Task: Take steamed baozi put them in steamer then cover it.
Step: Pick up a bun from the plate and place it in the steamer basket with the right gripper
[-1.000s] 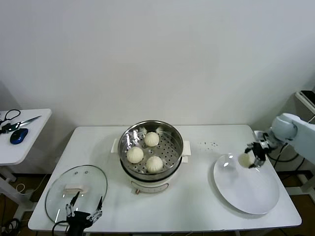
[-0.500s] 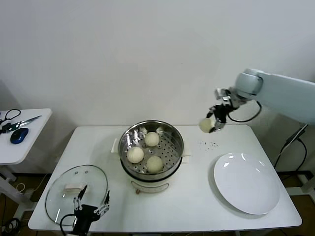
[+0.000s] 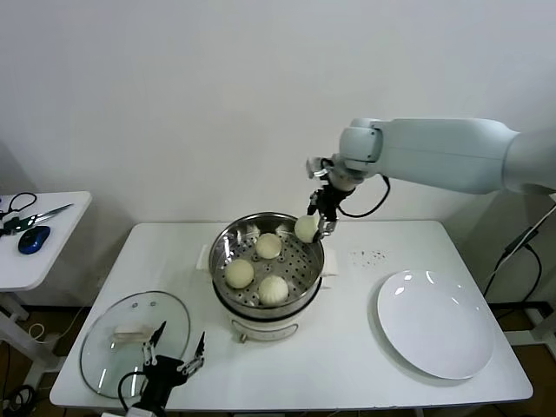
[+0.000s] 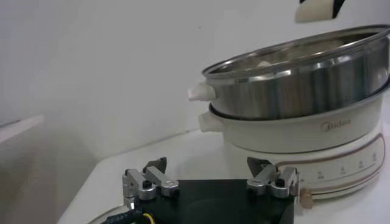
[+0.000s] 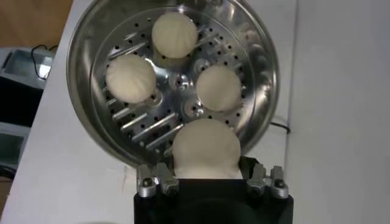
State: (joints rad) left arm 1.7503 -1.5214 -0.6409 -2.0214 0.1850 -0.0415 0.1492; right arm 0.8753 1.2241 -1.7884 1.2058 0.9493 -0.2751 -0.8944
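Left gripper (image 3: pixel 174 354), jaws spread, low at the table's near edge beside the glass lid (image 3: pixel 135 340). Steamer (image 3: pixel 267 261), upright, open top up, holds three round baozi. Right gripper (image 3: pixel 316 222) pinches the fourth baozi (image 3: pixel 306 228) above the far rim, its underside hidden.

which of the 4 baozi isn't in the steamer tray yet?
The baozi clamped in the right gripper, held above the steamer's far right rim. The other three already sit on the perforated tray.

Four baozi (image 3: pixel 239 273), one steamer (image 3: pixel 308 287), one lid (image 3: pixel 104 334), one plate (image 3: pixel 434 323)
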